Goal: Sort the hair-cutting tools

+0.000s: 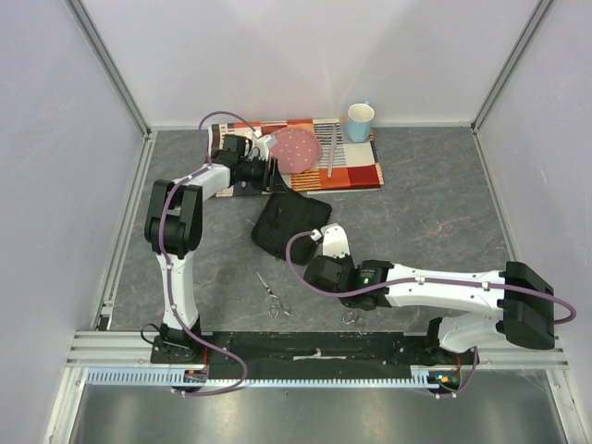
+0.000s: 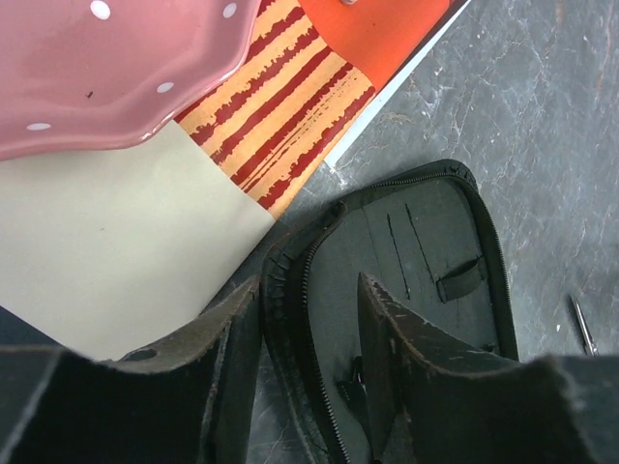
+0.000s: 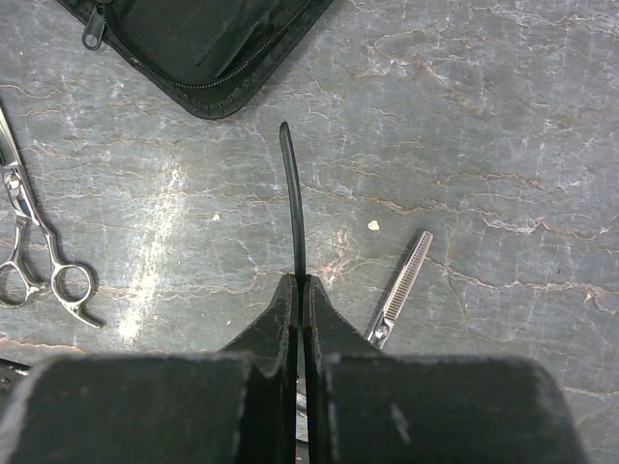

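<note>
Where the grey, marble-veined table point(image 1: 435, 213) meets the white walls point(image 1: 305, 55), a striped placemat point(image 1: 356, 171) lies at 12 o'clock, carrying a pink plate point(image 1: 298, 148) and a blue cup point(image 1: 360, 120). A black zip case point(image 1: 291, 222) lies unzipped near the table's middle. From the case, silver scissors point(image 1: 273, 296) lie flat on the bare table at 6 o'clock, well apart from it.

The right gripper point(image 3: 298, 285) has its jaws pressed together on a thin black strip point(image 3: 293, 203), which sticks out toward 12 o'clock in the wrist view with a slight bend. Whether the strip is a clip or a comb cannot be told. Toothed shears point(image 3: 404, 290) lie just beside those fingertips at 4 o'clock, with their handles hidden under the gripper. The case's corner sits at 11 o'clock, clear of the strip.

The left gripper point(image 2: 309, 319) is at the case's edge nearest the placemat. Its jaws are spread apart with the zip rim standing between the two fingers point(image 2: 411, 372). It clamps nothing, and contact with the rim cannot be told.
</note>
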{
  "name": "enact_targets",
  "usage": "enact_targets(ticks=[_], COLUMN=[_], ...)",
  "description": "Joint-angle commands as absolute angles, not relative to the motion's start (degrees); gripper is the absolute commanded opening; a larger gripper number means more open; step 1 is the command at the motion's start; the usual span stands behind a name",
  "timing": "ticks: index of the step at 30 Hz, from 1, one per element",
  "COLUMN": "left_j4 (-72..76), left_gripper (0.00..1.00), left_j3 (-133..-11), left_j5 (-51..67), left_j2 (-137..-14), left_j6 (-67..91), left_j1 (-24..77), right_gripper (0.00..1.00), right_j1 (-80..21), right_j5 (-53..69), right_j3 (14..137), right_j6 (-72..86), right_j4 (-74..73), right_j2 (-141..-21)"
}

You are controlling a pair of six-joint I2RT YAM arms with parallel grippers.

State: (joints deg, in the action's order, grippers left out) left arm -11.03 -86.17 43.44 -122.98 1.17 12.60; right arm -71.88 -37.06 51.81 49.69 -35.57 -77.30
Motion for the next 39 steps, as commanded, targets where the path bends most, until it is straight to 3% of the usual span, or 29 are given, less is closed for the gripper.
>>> enact_targets(ticks=[1,3,6,7,9,26,39], left_j4=[-11.78,-11.78,-11.78,-11.78,-11.25,13.97,26.71], left_gripper=[0.44,0.41,0.29,0.16,0.02,0.02,0.02], left_j3=[-85.61,-84.99,-84.03,-83.68,-82.36,-50.38,-31.82], left_j5=[44.82,44.65,44.12,43.34,41.76,20.23,4.41], left_j2=[-122.7,-122.43,-121.91,-121.73,-120.77,-96.87,-83.59], left_j6=[-0.53,-0.53,-0.53,-0.53,1.04,30.64,49.74], left_j1=[12.66,12.57,12.74,12.83,13.09,14.41,15.03], right_gripper=[0.0,0.0,0.0,0.0,0.0,0.0,0.0], right_j1=[-72.07,-72.07,-72.07,-71.98,-72.07,-67.68,-64.17], right_j5=[-36.48,-36.13,-35.6,-35.6,-35.59,-20.32,-12.23], right_j3=[51.42,51.33,51.07,51.06,51.15,56.68,58.1], right_j6=[50.01,50.18,50.36,50.36,50.1,29.63,27.16], right_j4=[-33.93,-33.75,-33.75,-33.66,-33.66,-26.37,-22.59], right_j2=[-76.29,-76.2,-75.68,-75.59,-75.24,-72.33,-81.82])
